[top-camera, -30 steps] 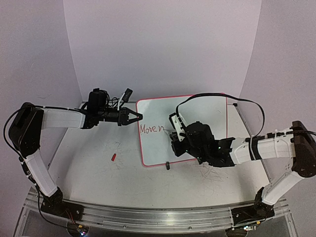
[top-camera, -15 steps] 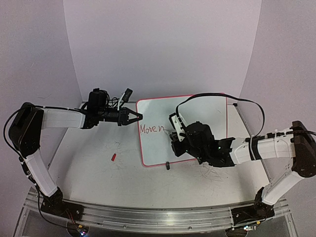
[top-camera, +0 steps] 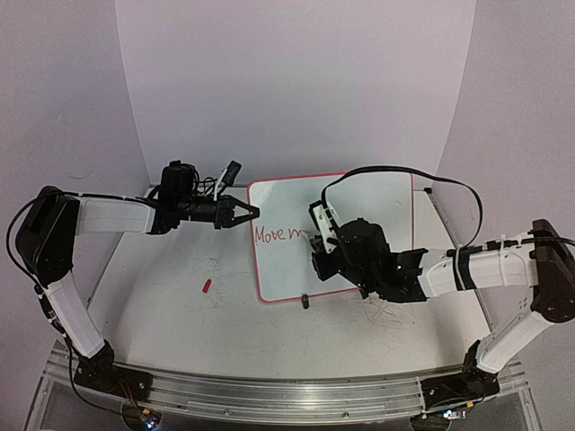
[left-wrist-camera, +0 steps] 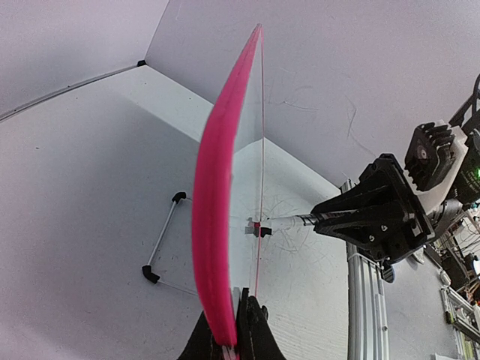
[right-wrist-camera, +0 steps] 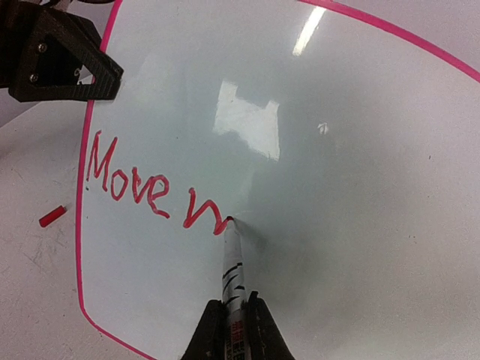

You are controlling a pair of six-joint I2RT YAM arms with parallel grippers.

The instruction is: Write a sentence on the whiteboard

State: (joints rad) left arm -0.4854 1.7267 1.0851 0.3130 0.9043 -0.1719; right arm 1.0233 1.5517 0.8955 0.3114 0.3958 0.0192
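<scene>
The whiteboard stands tilted at the table's middle, glossy white with a thin red rim. My left gripper is shut on its left rim, seen edge-on in the left wrist view. My right gripper is shut on a white marker. The marker's red tip touches the board at the end of the red lettering, which reads "Move" plus a started letter like "w". The lettering also shows in the top view.
A small red cap lies on the scuffed table left of the board. A black clip foot sits at the board's near edge. A thin wire stand with black ends lies behind the board.
The marker has added another stroke after "Move", turning the "n" shape into a "w" shape. The right gripper has shifted slightly right. The left arm has not moved.
</scene>
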